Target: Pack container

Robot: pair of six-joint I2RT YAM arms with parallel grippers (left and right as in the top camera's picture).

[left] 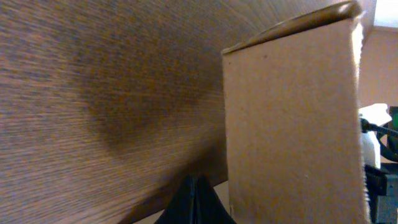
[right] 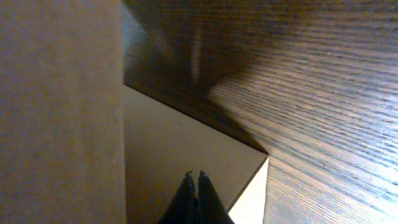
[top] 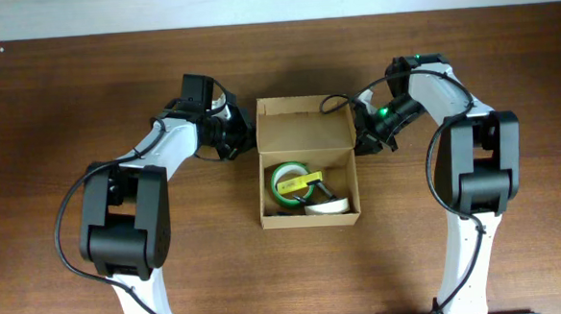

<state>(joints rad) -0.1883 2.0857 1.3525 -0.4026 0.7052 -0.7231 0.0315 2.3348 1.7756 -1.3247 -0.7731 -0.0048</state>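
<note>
On the table [top: 65, 91], mid-centre, sits the container [top: 310, 218], between my two hands. My left hand [top: 235, 138] is just beside its left wall and my right hand [top: 364, 133] just beside its right wall. I can't tell from above whether either one touches it. In both wrist views the fingers are pressed together with nothing between them. The left wrist view is mostly wood-grain table, with blank cardboard wall on the right. The right wrist view has my fingertips over a cardboard panel, with wood grain behind.

Inside are a green tape roll [top: 287, 183], a yellow piece [top: 307, 181] across it, and a white tape roll [top: 327, 206] by the near-right corner.

The container's mouth faces up. Its long axis runs from left to right. The lid flap [top: 303, 127] is at the far end and leaves the whole opening uncovered.
</note>
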